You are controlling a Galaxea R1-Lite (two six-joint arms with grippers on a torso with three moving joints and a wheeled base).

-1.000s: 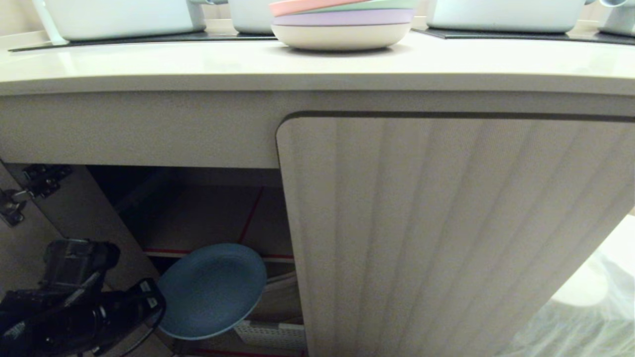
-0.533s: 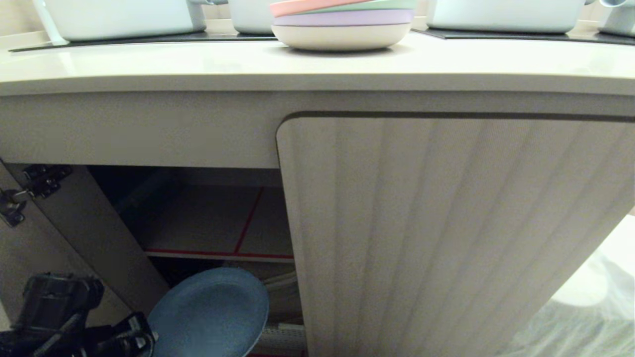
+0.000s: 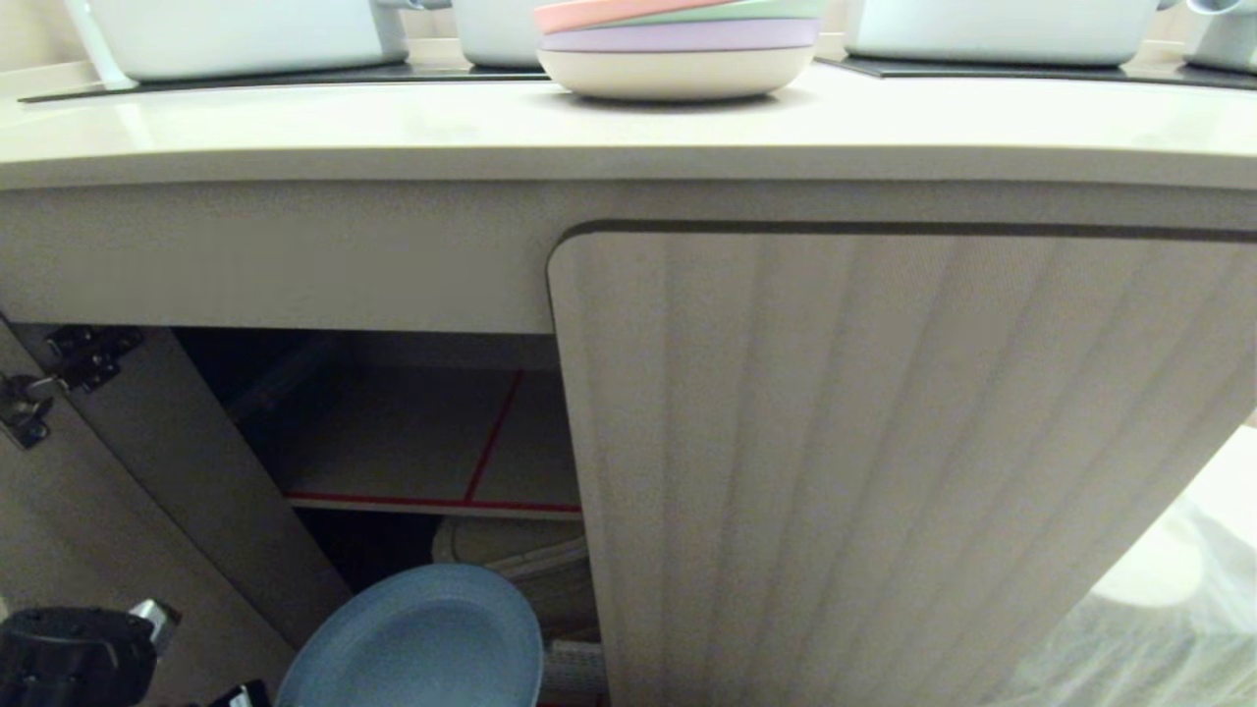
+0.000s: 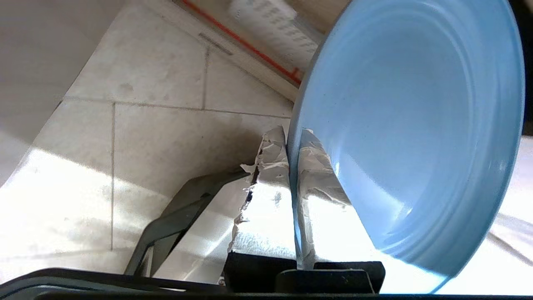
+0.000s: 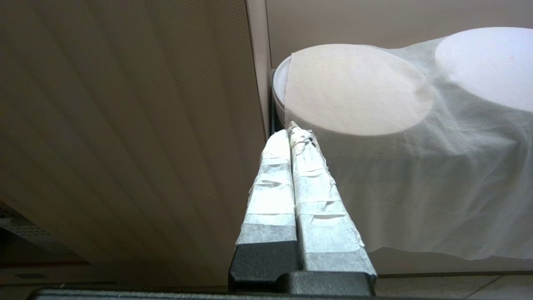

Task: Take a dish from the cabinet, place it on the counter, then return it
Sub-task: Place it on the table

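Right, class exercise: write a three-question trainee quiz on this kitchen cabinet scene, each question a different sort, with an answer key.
1. True or false: the left gripper is shut on the rim of the dish.
2. The dish is now: A) on the counter, B) on the red-edged shelf, C) held out in front of the open cabinet, below that shelf.
3. Fill in: the right gripper is shut and holds ____.

Key: 1 true; 2 C; 3 nothing.
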